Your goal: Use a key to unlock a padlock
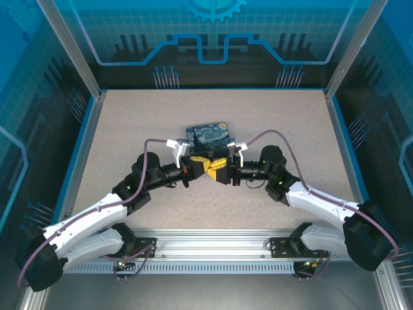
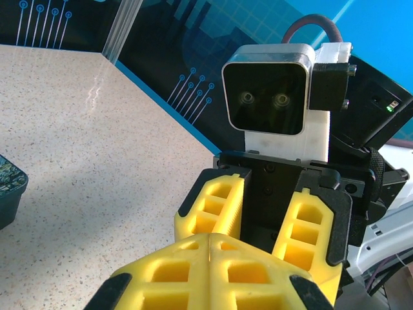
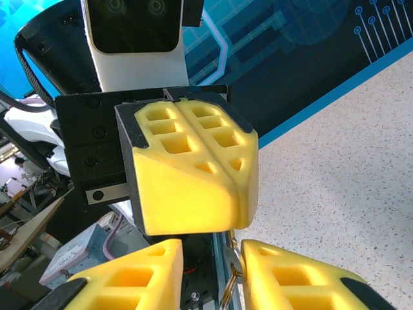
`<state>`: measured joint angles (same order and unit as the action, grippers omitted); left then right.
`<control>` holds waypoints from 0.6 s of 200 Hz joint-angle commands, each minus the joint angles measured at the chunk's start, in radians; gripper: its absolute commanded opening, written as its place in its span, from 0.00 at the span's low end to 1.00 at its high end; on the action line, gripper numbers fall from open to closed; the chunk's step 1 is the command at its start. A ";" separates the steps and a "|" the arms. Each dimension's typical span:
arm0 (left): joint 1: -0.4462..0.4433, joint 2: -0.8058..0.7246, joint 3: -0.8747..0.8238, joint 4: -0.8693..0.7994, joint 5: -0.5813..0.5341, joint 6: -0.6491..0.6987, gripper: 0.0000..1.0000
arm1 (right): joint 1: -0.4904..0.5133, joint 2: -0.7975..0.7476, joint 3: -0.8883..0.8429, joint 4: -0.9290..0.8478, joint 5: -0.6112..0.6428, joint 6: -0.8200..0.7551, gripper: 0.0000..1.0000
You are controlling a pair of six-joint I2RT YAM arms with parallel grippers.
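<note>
My left gripper point(image 1: 208, 165) is shut, its yellow fingers point(image 2: 213, 258) pressed flat together. A thin grey key point(image 3: 236, 263) with a brass ring hangs down from under their tips. My right gripper point(image 1: 219, 172) meets it head-on over the middle of the table. Its two fingers point(image 3: 129, 278) stand apart on either side of the hanging key, and the key lies close against the right-hand one. In the left wrist view the right gripper point(image 2: 264, 216) faces me just beyond my closed tips. The padlock is hidden.
A blue-and-yellow painted box point(image 1: 208, 132) lies on the speckled table point(image 1: 129, 129) just behind the two grippers, and its corner point(image 2: 10, 187) shows at the left wrist view's left edge. Blue walls and metal posts ring the table.
</note>
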<state>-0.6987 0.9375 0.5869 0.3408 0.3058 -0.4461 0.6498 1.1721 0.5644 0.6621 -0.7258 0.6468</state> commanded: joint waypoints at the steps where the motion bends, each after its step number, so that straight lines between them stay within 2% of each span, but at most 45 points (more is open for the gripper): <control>1: -0.007 0.006 0.022 0.009 -0.027 -0.016 0.00 | 0.013 0.007 0.010 0.003 0.004 -0.013 0.28; 120: -0.007 0.004 0.020 0.008 -0.068 -0.032 0.00 | 0.013 0.005 0.008 -0.028 0.010 -0.029 0.14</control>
<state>-0.7033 0.9417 0.5869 0.3412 0.2836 -0.4717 0.6498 1.1778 0.5644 0.6361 -0.7067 0.6357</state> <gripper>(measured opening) 0.050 0.155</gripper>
